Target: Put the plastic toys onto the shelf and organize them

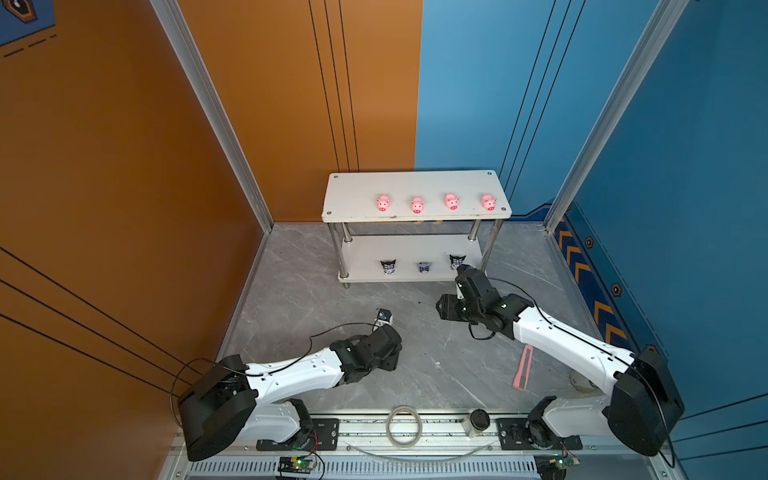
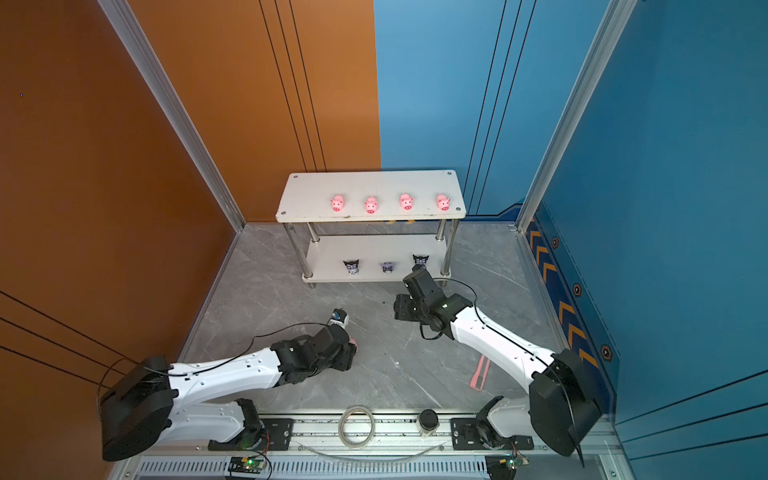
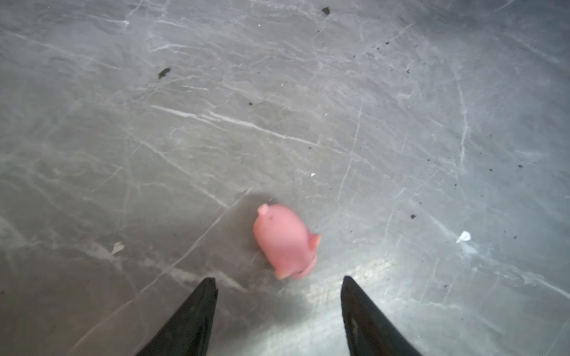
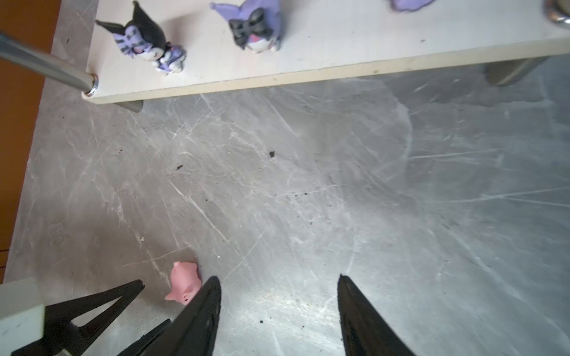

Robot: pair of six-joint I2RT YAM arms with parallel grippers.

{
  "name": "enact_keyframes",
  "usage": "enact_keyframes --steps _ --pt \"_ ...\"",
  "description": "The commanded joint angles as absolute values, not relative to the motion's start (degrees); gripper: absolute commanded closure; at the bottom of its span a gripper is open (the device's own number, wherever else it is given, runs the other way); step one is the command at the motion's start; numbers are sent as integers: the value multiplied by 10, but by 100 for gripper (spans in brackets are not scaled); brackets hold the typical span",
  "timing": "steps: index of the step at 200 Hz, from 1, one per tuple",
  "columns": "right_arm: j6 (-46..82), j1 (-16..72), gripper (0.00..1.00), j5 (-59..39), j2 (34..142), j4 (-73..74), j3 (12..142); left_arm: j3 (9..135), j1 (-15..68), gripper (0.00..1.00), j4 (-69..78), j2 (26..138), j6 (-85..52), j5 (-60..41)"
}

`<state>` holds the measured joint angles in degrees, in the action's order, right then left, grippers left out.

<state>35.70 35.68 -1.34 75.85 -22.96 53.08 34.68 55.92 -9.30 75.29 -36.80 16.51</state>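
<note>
I'm seeing bare floor (image 3: 401, 123) lying open around the pig (image 3: 285, 242); only the left gripper (image 3: 278, 278) is crowding it.

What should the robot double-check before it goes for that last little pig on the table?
1. Left hand open: ok.
2. Pig between its fingers: not ok, it sits just ahead of the tips.
3. Pig standing upright: cannot tell.
4. Free spot on the shelf's top board: ok, bare at the orange-wall end, beside the four pigs.
5. Right hand out of the way: probably ok, open and empty near the lower board.
</note>
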Motion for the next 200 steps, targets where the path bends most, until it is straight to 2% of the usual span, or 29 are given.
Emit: enact_keyframes --steps 1,44,60,88,114,135,181,200 --pt "338 349 38 -18 734 -249 513 375 566 40 -67 786 -388 175" --pt "324 330 38 -24 713 -255 494 401 565 42 -87 834 -403 179" --pt "320 321 38 -30 707 -253 488 412 565 47 -96 852 -409 178" --pt "313 305 38 -41 699 -249 476 428 564 48 -103 874 -421 178" --pt "310 287 37 -55 688 -243 460 449 564 63 -126 886 -418 181" --pt "308 273 38 -63 678 -241 450 461 562 64 -134 896 -414 178" --pt "302 250 38 -76 663 -243 441 471 563 75 -134 909 -414 171" --pt "301 245 37 -80 661 -243 438 479 563 75 -144 906 -409 177"
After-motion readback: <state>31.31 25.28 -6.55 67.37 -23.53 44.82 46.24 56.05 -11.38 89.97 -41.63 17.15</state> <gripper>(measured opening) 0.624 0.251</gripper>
